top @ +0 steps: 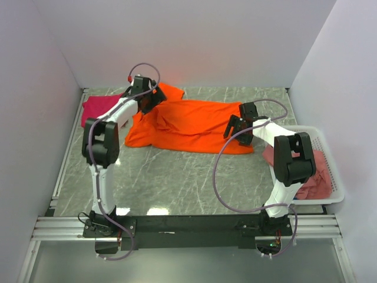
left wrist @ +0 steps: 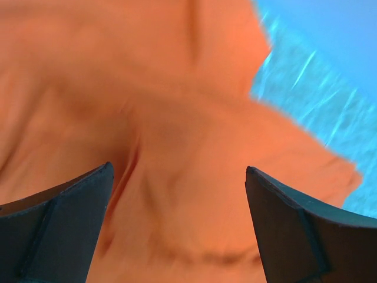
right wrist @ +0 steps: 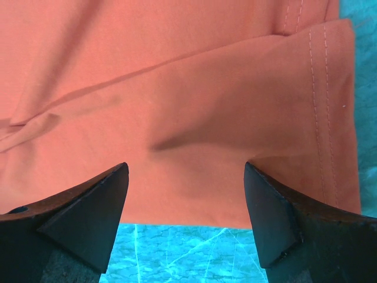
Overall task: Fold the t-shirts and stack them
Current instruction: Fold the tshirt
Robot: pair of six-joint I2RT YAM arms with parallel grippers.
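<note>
A bright orange t-shirt (top: 191,125) lies spread and rumpled across the far middle of the table. My left gripper (top: 152,99) is open over its far left part; the left wrist view shows orange cloth (left wrist: 177,118) filling the gap between the fingers, nothing gripped. My right gripper (top: 237,131) is open at the shirt's right hem; the right wrist view shows the stitched orange hem (right wrist: 247,118) just beyond my fingertips. A magenta-pink t-shirt (top: 97,108) lies at the far left. A dusty rose-pink shirt (top: 312,174) lies in the basket.
A white plastic lattice basket (top: 331,158) stands at the right edge of the table. White walls close in the back and sides. Grey marbled tabletop (top: 177,183) shows in front of the orange shirt.
</note>
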